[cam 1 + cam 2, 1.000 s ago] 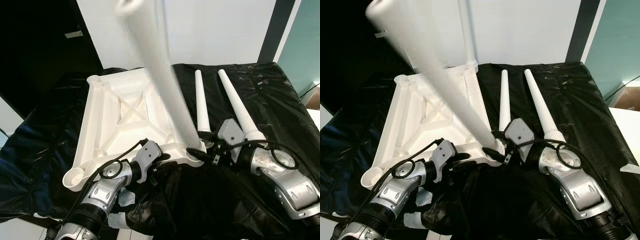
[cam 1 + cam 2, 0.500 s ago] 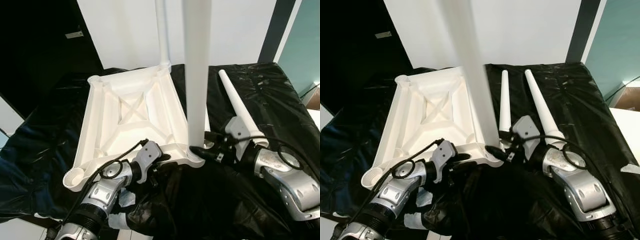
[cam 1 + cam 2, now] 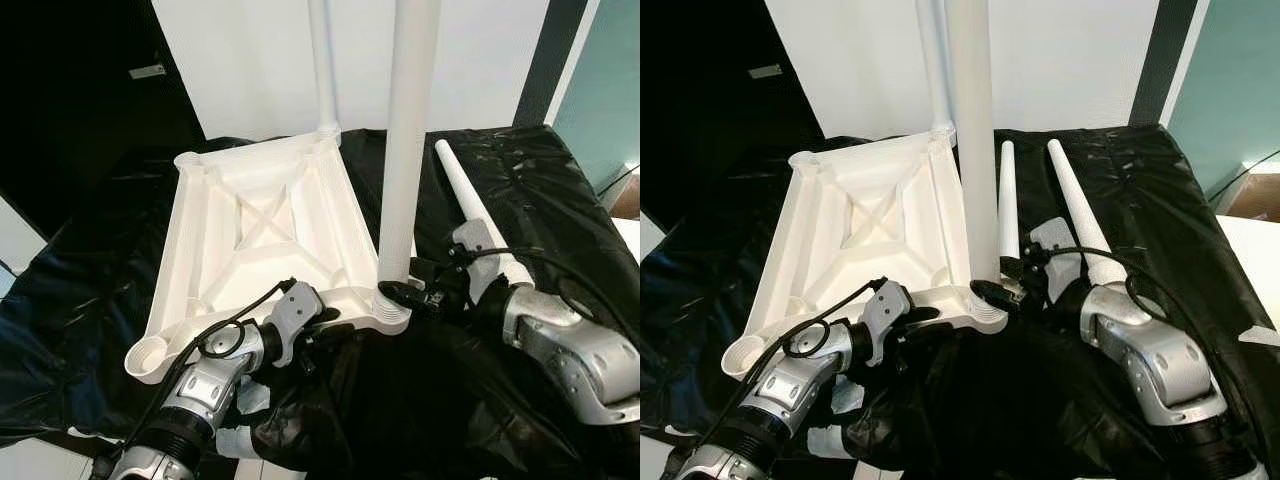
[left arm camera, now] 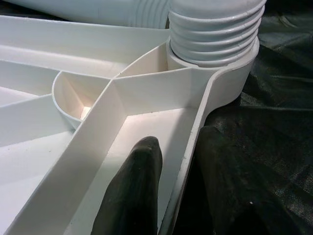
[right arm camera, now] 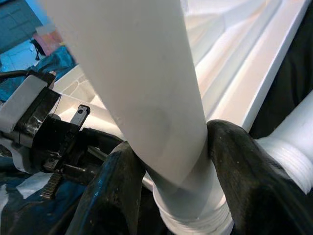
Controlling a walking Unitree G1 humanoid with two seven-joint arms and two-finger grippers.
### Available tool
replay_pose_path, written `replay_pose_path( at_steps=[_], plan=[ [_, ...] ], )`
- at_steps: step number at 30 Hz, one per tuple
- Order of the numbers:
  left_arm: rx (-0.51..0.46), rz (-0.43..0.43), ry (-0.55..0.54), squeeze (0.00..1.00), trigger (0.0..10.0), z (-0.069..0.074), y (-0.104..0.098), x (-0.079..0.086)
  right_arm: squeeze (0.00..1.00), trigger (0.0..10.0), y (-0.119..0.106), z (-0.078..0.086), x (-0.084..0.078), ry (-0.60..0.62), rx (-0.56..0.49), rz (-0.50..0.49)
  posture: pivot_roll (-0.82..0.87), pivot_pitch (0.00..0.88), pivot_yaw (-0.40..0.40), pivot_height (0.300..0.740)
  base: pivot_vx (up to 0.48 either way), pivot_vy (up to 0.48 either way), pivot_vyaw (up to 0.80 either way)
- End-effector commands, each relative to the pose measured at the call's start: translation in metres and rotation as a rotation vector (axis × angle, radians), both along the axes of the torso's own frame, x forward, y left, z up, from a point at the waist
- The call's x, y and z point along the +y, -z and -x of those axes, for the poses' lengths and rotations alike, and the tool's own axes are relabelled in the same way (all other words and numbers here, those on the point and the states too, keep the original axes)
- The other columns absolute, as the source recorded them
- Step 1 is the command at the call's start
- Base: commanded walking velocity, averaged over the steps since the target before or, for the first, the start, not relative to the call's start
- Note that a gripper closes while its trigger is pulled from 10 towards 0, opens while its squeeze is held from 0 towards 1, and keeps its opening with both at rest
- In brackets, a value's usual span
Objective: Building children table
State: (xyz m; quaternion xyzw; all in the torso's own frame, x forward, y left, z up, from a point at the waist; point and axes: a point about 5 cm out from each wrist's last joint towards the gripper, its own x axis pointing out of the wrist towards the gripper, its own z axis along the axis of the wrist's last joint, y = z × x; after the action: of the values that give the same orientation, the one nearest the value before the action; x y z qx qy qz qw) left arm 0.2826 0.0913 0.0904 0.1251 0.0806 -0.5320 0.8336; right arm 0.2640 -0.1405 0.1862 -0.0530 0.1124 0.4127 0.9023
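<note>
The right hand pinches the light, stiff, smooth plastic leg low beside the tabletop corner socket, best gripped there, while the left hand clamps the tabletop's rim.

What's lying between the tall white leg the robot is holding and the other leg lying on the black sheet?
Another white leg, lying flat between the upright held leg and the outer lying leg, seen in the right eye view.
</note>
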Motion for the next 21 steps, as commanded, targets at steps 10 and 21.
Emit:
replay_pose_path(
  at_steps=[10,21],
  plan=[
    [0.034,-0.015,0.014,0.00,10.0,0.003,0.007,0.002,0.00,10.0,-0.010,0.002,0.004,-0.072,0.103,0.078,-0.03,0.000,0.101,0.740,0.000,0.000,0.00],
    [0.036,-0.008,0.005,0.00,10.0,0.006,0.009,0.001,0.00,10.0,-0.007,0.013,0.009,-0.168,0.098,0.220,-0.02,0.000,0.094,0.740,0.000,0.000,0.00]
  ],
)
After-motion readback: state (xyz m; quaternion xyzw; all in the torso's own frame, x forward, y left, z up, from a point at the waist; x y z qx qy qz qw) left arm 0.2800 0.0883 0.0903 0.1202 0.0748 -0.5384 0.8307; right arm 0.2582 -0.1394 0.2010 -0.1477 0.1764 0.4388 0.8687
